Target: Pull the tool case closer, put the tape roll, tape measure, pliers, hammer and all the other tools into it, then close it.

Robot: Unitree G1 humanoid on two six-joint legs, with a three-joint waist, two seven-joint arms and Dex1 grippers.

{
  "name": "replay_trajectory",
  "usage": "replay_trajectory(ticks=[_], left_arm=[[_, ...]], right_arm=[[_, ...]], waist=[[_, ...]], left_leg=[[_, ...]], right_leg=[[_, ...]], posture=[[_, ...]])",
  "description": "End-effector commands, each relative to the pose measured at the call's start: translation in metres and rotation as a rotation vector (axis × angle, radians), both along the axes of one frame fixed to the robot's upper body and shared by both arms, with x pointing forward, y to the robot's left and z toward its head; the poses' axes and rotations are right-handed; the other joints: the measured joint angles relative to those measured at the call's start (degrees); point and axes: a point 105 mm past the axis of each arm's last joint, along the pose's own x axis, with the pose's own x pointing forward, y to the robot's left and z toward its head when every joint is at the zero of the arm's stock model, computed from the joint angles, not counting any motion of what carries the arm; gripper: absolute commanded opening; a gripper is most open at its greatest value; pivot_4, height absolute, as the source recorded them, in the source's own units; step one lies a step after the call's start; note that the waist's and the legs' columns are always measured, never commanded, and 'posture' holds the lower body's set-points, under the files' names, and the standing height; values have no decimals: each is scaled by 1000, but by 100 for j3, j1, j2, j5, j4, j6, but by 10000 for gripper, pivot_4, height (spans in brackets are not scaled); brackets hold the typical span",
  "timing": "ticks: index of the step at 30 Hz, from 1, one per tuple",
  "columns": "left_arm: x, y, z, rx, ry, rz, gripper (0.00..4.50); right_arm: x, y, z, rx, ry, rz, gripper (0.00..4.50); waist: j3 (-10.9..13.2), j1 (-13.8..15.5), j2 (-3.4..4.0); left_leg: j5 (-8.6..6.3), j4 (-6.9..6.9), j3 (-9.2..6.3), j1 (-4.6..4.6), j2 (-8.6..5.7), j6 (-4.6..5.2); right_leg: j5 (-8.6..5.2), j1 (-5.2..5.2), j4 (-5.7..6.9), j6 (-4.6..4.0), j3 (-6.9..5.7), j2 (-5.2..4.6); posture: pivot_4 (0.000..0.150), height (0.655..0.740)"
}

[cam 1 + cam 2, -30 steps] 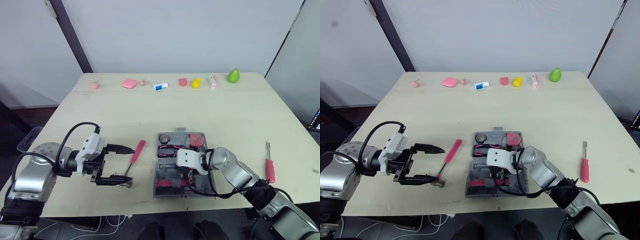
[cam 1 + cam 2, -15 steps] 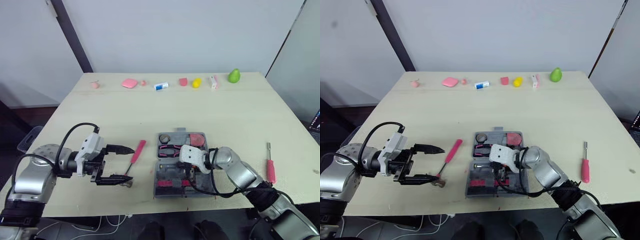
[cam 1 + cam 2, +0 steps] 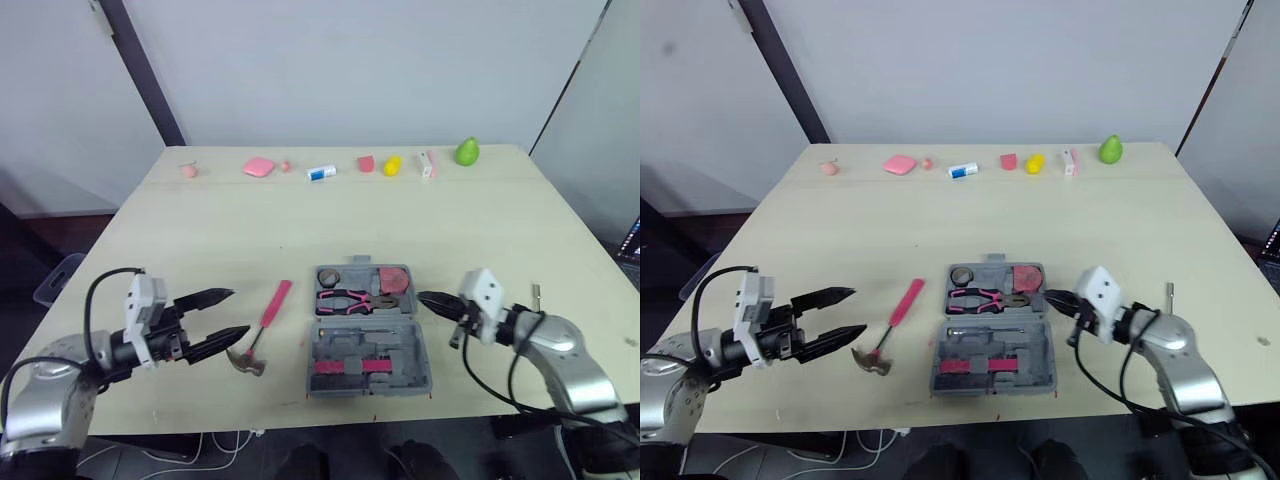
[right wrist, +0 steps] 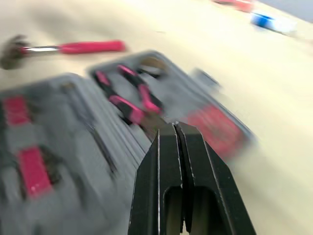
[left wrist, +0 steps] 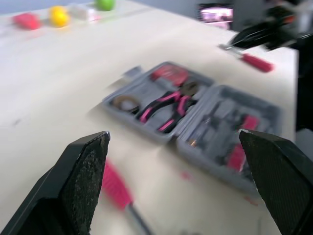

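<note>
1. The grey tool case [image 3: 400, 345] is seen lying open at the middle of the worktop [image 3: 300, 220], close to the front edge.
2. Pink-handled pliers [image 3: 345, 297], a round tape roll [image 3: 332, 277] and a red tape measure [image 3: 393, 279] are lodged in the far half of the case.
3. The hammer [image 3: 272, 308], pink in the handle, is seen on the bare worktop just to the left of the case, with its head turned toward the front edge.
4. The left pincer [image 3: 240, 311] is held wide apart and empty just left of the hammer, with its fingers pointed toward the case.
5. The right pincer [image 3: 425, 297] is pressed together on nothing, just beside the case's right side, next to the tape measure.
6. Small objects, a green fruit [image 3: 467, 151] among them, are lined along the far edge.
</note>
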Motion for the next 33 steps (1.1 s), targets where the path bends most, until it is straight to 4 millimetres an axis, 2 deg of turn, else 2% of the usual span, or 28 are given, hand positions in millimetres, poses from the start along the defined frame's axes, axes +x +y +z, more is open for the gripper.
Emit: replay_trajectory(ticks=[1, 5, 6, 7, 13, 15, 22, 27, 30, 33], left_arm=[[-12, 29, -13, 21, -5, 142, 45000], [-28, 50, -33, 23, 41, 234, 45000], [-31, 56, -38, 17, 53, 265, 45000], [-35, 61, -42, 18, 64, 291, 45000], [-53, 87, -58, 37, 99, 407, 45000], [-58, 90, -61, 39, 109, 424, 45000], [-62, 88, -63, 55, 117, 399, 45000], [-55, 79, -58, 52, 99, 355, 45000], [-47, 63, -48, 26, 83, 301, 45000], [-38, 42, -42, 30, 81, 233, 45000]], right_arm=[[-14, -41, 8, 58, -39, -138, 179], [-35, -77, -3, 101, -3, -275, 179], [-42, -87, -5, 120, 4, -314, 5534], [-48, -94, -8, 131, 12, -345, 8208], [-83, -131, -32, 166, 59, -530, 38186], [-96, -144, -39, 172, 72, -593, 43715], [-124, -170, -58, 194, 121, -718, 43715], [-123, -176, -57, 193, 109, -720, 43715], [-114, -171, -46, 179, 80, -664, 43715], [-104, -153, -31, 196, 55, -564, 43715]], waist=[[-1, 6, 0], [-2, 14, -2], [-2, 16, -2], [-3, 21, -3], [-7, 16, -10], [-7, 15, -10], [-9, 12, -11], [-10, 13, -9], [-10, 8, -8], [-9, 12, -7]], left_leg=[[0, 0, 0, 2, 1, 0], [0, -3, 6, 2, 0, 0], [0, -2, 5, 3, 1, 0], [0, -1, 5, 6, 2, 0], [-1, -1, 2, 34, 14, -1], [-1, -2, 1, 37, 19, -1], [-1, -4, 9, 46, 23, -2], [-2, -7, 11, 50, 24, -3], [-2, -7, 14, 51, 24, -3], [-2, -8, 14, 50, 21, -2]], right_leg=[[0, 2, 0, 0, 0, 0], [-1, 7, -8, -1, 0, -2], [-1, 7, -7, -1, 0, -3], [-13, 11, -6, -21, 0, -4], [-17, 33, -6, -20, 3, -5], [-17, 33, -6, -21, 9, -8], [-18, 33, -7, -18, 17, -23], [-18, 34, -7, -20, 18, -27], [-18, 34, -6, -20, 20, -28], [-17, 35, -6, -21, 21, -32]], posture=[[1500, 7400], [1500, 7400], [1500, 7400], [1500, 7400], [1500, 7400], [1500, 7400], [1500, 7400], [1500, 7400], [1500, 7400], [1500, 7400]])
